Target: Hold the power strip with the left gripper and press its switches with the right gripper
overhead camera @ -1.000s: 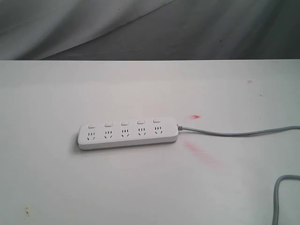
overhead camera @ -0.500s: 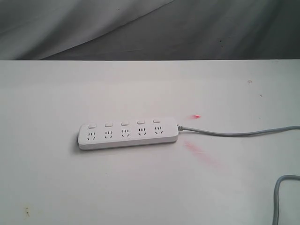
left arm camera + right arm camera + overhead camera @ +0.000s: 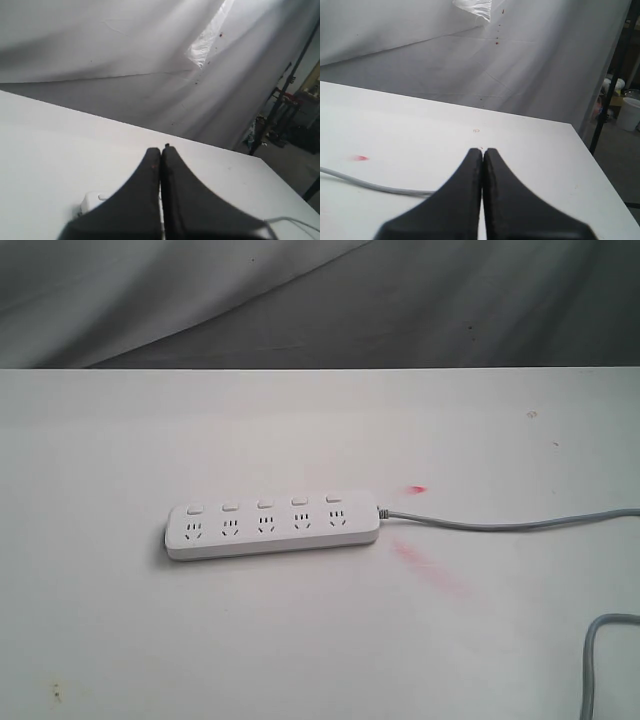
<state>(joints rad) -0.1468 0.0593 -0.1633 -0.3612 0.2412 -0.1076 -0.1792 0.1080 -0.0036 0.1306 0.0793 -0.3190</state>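
Note:
The white power strip [image 3: 272, 527] lies flat on the white table, long side running left to right. Its row of small white switches [image 3: 265, 504] runs along the far edge, each above a socket set. A thin grey cord [image 3: 500, 523] leaves its right end. Neither arm shows in the exterior view. My left gripper [image 3: 160, 149] is shut with nothing between its jaws; one rounded end of the power strip [image 3: 91, 201] peeks out beside it. My right gripper [image 3: 482, 151] is shut and empty too, above bare table, with the cord [image 3: 370, 185] beside it.
A red mark [image 3: 418, 489] and a pink smear [image 3: 430, 568] stain the table right of the strip. The grey cord loops back at the lower right corner [image 3: 600, 660]. Grey cloth [image 3: 300, 300] hangs behind the table's far edge.

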